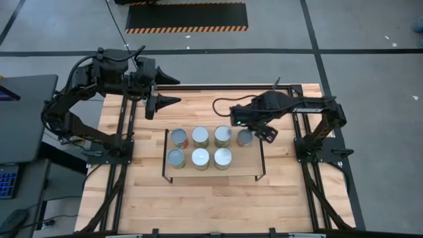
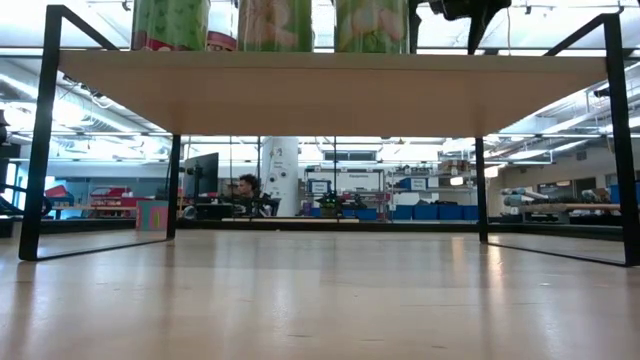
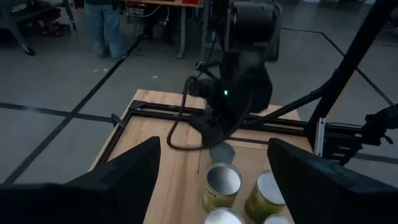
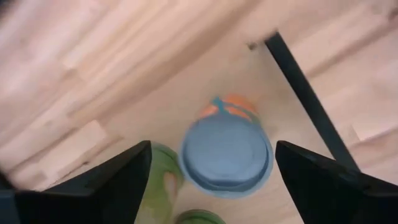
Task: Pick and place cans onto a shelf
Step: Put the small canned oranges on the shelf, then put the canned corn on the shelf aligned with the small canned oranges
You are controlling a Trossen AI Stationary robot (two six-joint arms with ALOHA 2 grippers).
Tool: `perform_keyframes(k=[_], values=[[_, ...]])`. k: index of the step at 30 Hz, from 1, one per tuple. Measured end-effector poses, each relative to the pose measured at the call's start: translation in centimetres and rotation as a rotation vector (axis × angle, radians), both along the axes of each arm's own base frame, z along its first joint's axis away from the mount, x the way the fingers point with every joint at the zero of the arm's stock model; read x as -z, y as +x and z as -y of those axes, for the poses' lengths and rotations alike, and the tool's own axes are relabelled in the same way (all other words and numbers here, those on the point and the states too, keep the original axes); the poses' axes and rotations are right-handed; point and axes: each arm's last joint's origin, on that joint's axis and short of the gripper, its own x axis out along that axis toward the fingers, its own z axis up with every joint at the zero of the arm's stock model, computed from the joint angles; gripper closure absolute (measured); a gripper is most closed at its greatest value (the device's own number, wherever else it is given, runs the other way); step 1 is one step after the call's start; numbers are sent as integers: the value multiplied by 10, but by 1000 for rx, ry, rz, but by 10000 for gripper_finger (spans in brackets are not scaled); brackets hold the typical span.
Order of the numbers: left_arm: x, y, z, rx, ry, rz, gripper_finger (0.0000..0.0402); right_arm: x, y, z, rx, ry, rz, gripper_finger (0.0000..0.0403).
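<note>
A: Start with the shelf (image 1: 213, 173). Why is it filled that way?

B: Seven cans sit on it in two rows, four at the back, three at the front. I judge the rows are kept tight so all eight fit. The bluish can (image 1: 244, 137) is last in the back row, at the shelf's right end.

A: And the right gripper (image 1: 267, 134)?

B: It hangs over the shelf's right end, above that can. In the right wrist view the fingers (image 4: 106, 186) stand wide apart, with the can between them but not touching. Whether it is coming or leaving, I cannot say.

A: The left gripper (image 1: 166, 90)?

B: It waits behind the shelf's left end, fingers spread, holding nothing.

A: What is hidden?

B: I count only seven cans; the eighth is nowhere visible. From table height, the picture's top edge cuts off the cans' tops, and only three show clearly.
</note>
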Motion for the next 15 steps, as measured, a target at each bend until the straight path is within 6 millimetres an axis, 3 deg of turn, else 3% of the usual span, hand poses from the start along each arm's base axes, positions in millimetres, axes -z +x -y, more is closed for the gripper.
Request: perform_keyframes(k=[6, 15], values=[[0, -2, -5, -18, 27, -3, 101, -22, -20, 17, -108, -234, 35, 53], [4, -4, -26, -195, 62, -54, 118, -52, -47, 48, -622, -553, -65, 53]])
